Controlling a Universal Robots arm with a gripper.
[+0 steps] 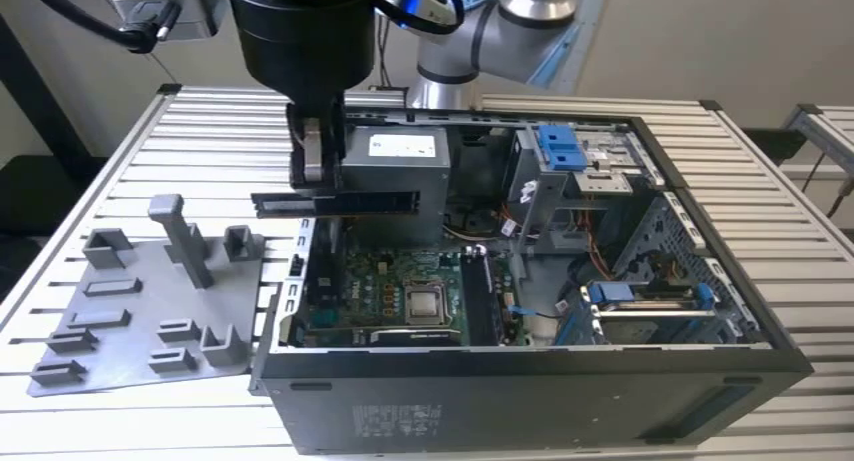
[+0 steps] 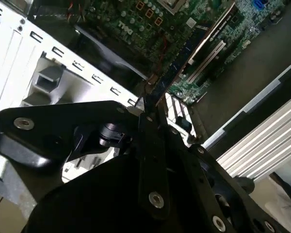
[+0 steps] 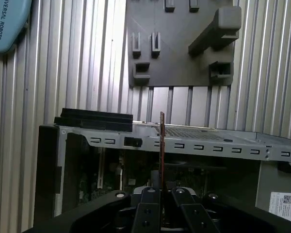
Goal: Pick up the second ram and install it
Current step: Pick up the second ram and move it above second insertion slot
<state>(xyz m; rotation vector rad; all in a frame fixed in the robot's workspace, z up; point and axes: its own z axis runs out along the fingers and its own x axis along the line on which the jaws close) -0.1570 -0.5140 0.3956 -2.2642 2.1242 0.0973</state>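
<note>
Handles as light, stiff and thin, probably fragile at chips and contact edge; best pinched across the flat faces. Clamps the second ram (image 1: 387,203) just so, jaws of the gripper (image 1: 318,181) closed on its faces, off mid-length. Holds it level above the open computer case (image 1: 534,401).

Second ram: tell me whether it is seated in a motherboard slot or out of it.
Out. The claw holds the second ram level in the air above the open case.
</note>
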